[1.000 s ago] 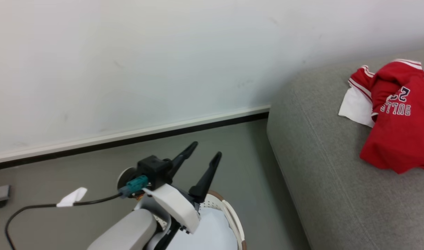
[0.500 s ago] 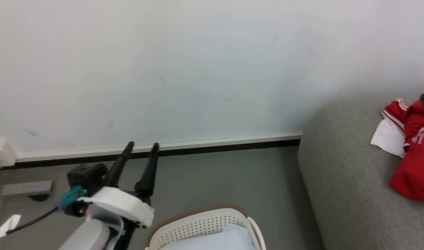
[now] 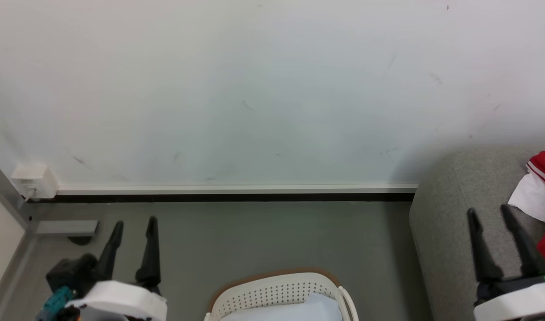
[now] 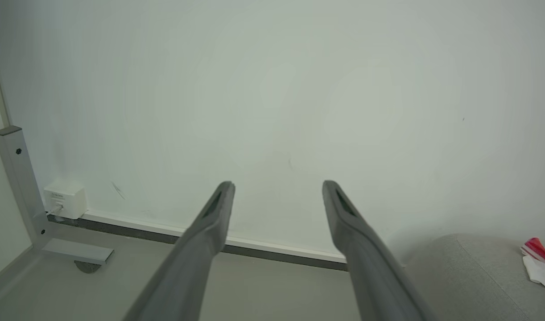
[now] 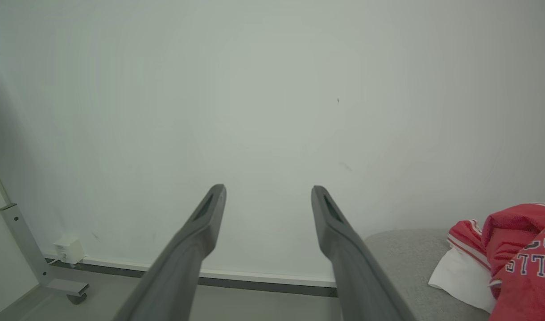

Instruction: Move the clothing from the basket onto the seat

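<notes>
clothing: soft red-and-white sports garments, heaped on the grey woven sofa seat
basket: oval white holed plastic, tan rim, near the seat
left gripper: jaws wide, empty
right gripper: jaws wide too, empty, near the clothing
handling: likely light and floppy; pinch a bunched fold

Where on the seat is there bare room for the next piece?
Bare: the seat at its rounded end, from the floor side to the clothing; the open right gripper shows over that patch. Crowded: farther right, where the clothing lies.
</notes>
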`<state>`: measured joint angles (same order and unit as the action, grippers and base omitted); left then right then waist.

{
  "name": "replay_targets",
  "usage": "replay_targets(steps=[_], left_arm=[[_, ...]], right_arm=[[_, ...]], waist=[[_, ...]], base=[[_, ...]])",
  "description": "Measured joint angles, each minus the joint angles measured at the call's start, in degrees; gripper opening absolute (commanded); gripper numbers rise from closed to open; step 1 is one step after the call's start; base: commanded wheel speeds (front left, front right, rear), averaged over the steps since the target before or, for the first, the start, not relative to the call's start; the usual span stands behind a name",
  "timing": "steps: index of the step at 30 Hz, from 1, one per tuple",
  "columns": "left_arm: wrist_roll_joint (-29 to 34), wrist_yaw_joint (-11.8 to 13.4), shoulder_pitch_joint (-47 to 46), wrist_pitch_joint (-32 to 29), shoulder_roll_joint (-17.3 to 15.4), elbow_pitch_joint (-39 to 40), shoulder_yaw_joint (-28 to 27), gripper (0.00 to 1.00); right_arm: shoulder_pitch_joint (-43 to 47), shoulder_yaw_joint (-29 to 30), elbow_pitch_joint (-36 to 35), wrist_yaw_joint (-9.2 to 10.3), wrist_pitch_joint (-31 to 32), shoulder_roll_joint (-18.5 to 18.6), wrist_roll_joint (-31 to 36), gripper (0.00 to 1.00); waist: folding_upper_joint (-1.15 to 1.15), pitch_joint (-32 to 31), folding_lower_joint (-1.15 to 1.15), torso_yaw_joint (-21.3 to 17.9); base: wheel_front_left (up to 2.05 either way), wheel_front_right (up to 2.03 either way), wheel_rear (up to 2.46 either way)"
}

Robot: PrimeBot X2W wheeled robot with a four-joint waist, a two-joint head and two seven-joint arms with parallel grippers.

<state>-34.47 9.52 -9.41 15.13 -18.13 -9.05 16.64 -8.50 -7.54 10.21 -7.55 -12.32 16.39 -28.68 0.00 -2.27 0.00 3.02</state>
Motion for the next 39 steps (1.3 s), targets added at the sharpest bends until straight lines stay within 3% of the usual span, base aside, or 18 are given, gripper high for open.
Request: replay_targets(steps=[8,18,23,39], left_arm=[[10.32,-1.64,5.79,0.00,5.20,-1.15,-6.43,1.00],[16.92,-7.32,7.25,-0.01,10.77,-4.71,-12.26,1.00],[19.22,-9.37,7.11,0.00,12.18,-5.27,-14.60,1.00],[22.58,-12.51,6.75,0.00,14.59,-6.64,-18.57,1.00]], right_arm=[[3.41,-1.10,0.92,0.00,-2.67,-3.75,3.32,1.00],[5.08,-1.62,2.08,0.00,-2.71,-6.42,7.48,1.00],[5.48,-1.55,2.42,0.00,-2.71,-7.30,7.92,1.00],[5.21,-1.51,2.76,0.00,-2.71,-7.84,8.08,1.00]], waist=[[0.00,0.52,0.00,0.25],[0.00,1.13,0.00,-0.11],[0.00,1.02,0.00,-0.32],[0.00,0.94,0.00,-0.73]], base=[[0.00,0.00,0.00],[0.00,0.00,0.00],[0.00,0.00,0.00],[0.00,0.00,0.00]])
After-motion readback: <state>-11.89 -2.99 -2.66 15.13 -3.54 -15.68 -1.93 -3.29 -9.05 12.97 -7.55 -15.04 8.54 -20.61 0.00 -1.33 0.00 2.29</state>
